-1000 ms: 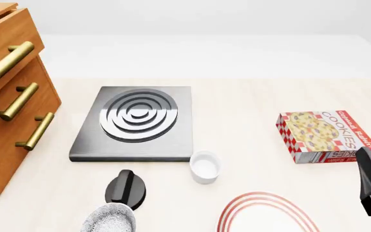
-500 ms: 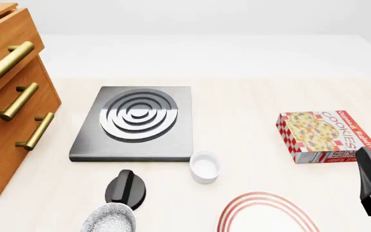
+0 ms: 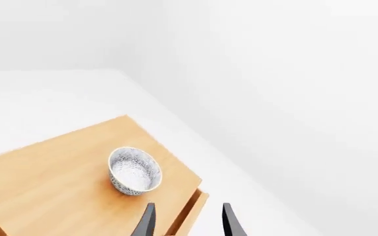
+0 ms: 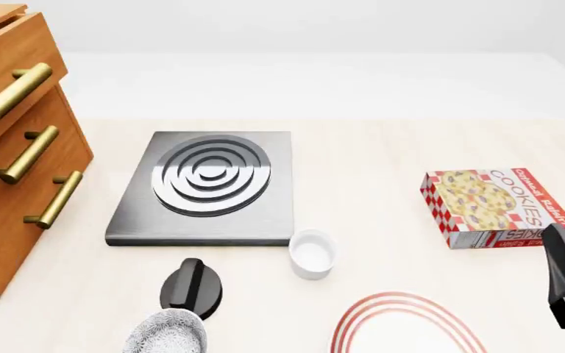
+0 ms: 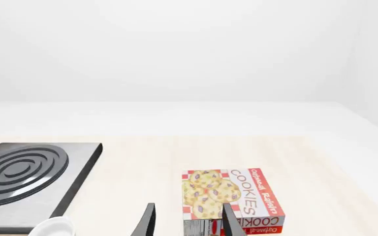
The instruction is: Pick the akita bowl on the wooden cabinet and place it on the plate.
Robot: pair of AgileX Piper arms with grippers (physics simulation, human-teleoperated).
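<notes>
Your left gripper (image 3: 187, 221), fingers parted and empty, is the nearer one: the speckled grey-and-white akita bowl (image 3: 134, 170) sits atop the orange-brown wooden cabinet (image 3: 57, 191), ahead of those fingers.

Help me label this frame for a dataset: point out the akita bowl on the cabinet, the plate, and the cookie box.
akita bowl (image 3: 134, 170): left wrist view, on its speckled inside.
plate (image 4: 400, 303): front view, on its red-ringed rim.
cookie box (image 4: 488, 204): front view, on its printed top face.
</notes>
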